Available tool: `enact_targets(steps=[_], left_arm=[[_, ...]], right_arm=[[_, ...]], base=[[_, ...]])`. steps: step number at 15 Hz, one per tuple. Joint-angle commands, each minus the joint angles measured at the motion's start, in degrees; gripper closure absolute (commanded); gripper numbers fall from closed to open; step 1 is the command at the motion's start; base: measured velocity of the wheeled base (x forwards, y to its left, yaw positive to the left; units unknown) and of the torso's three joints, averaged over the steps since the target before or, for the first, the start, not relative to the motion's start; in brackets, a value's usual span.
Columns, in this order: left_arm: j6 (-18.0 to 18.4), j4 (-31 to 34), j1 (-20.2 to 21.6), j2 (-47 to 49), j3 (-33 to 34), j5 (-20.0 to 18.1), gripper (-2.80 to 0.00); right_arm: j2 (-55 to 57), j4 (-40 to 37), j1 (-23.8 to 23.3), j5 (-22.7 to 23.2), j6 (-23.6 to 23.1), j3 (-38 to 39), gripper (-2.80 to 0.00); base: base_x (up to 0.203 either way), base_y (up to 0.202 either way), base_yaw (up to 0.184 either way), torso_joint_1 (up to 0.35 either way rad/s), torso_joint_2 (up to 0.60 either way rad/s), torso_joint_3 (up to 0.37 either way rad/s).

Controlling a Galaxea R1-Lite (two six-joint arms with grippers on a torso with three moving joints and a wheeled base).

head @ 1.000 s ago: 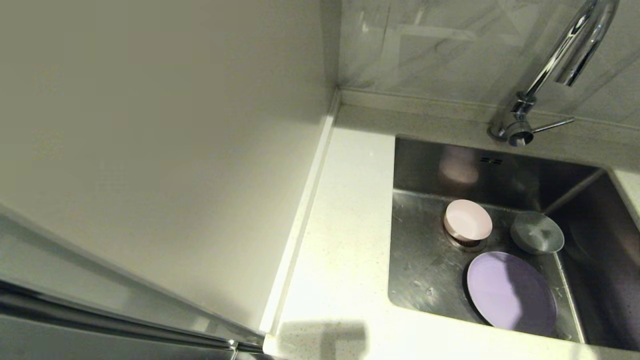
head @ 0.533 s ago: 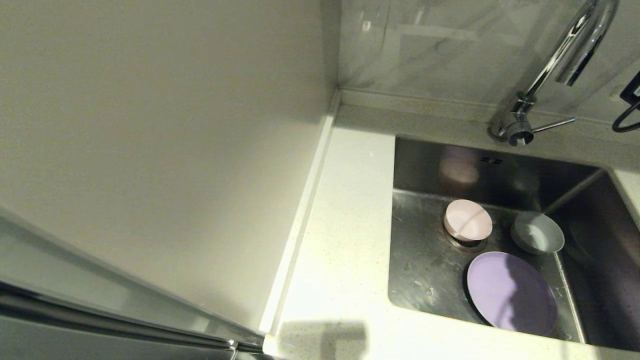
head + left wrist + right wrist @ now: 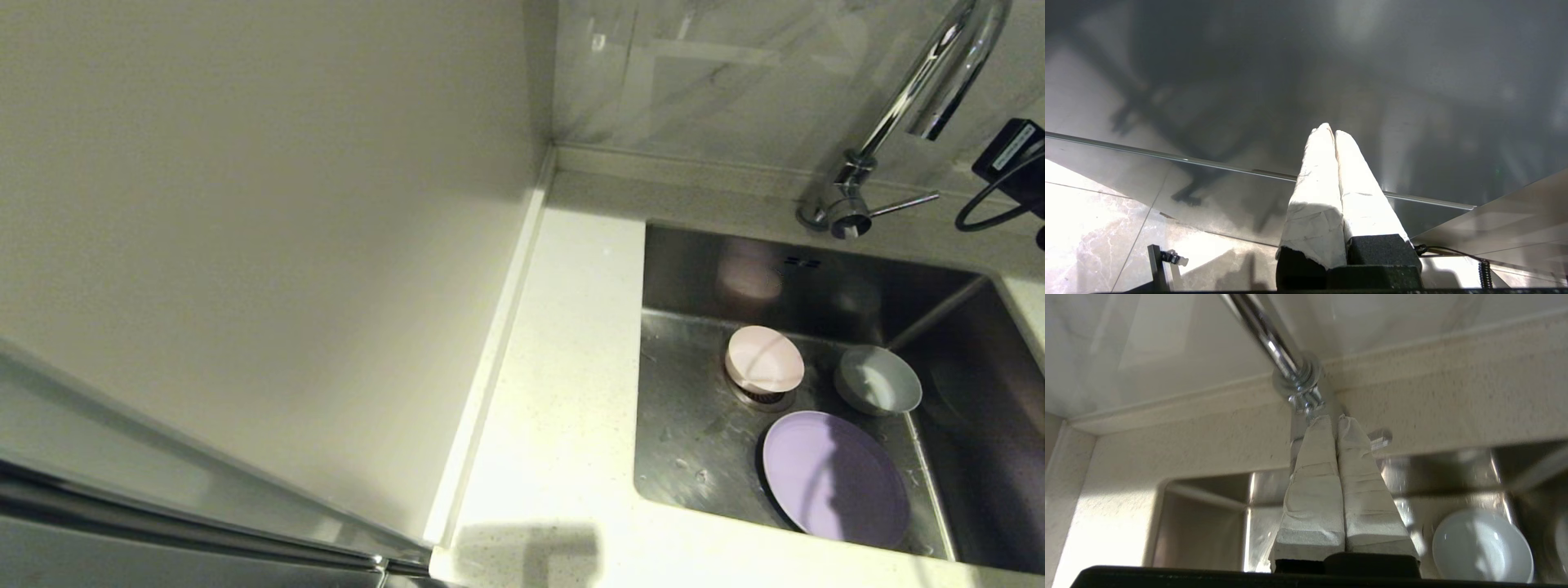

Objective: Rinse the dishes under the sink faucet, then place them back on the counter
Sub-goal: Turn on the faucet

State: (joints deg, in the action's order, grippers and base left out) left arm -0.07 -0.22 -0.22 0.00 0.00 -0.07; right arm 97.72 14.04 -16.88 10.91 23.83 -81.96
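Faucet just beyond right gripper

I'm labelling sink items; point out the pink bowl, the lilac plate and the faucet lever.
pink bowl (image 3: pixel 765 359), head view, middle of its inside.
lilac plate (image 3: pixel 834 478), head view, flat centre.
faucet lever (image 3: pixel 904 203), head view, midway along the thin rod.

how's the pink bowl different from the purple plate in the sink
The pink bowl is small and deep, while the purple plate is wide and flat. The bowl sits tilted over the drain toward the back of the sink; the plate lies nearer the front edge. Both are round, pastel, and still in the sink, not on the counter.
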Motion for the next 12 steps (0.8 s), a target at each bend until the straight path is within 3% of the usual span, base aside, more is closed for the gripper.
enact_targets(steps=[1, 12], left_arm=[[-0.01, -0.04, 0.0, 0.0, 0.18, -0.01, 0.0], [-0.01, -0.04, -0.03, 0.0, 0.18, -0.01, 0.0]], right_arm=[[2.63, 1.35, 0.0, 0.24, -0.47, -0.58, 0.0], [9.56, 4.46, 0.0, 0.25, -5.73, -4.97, 0.0]], base=[[0.0, 0.0, 0.0, 0.0, 0.0, 0.0], [0.0, 0.0, 0.0, 0.0, 0.0, 0.0]])
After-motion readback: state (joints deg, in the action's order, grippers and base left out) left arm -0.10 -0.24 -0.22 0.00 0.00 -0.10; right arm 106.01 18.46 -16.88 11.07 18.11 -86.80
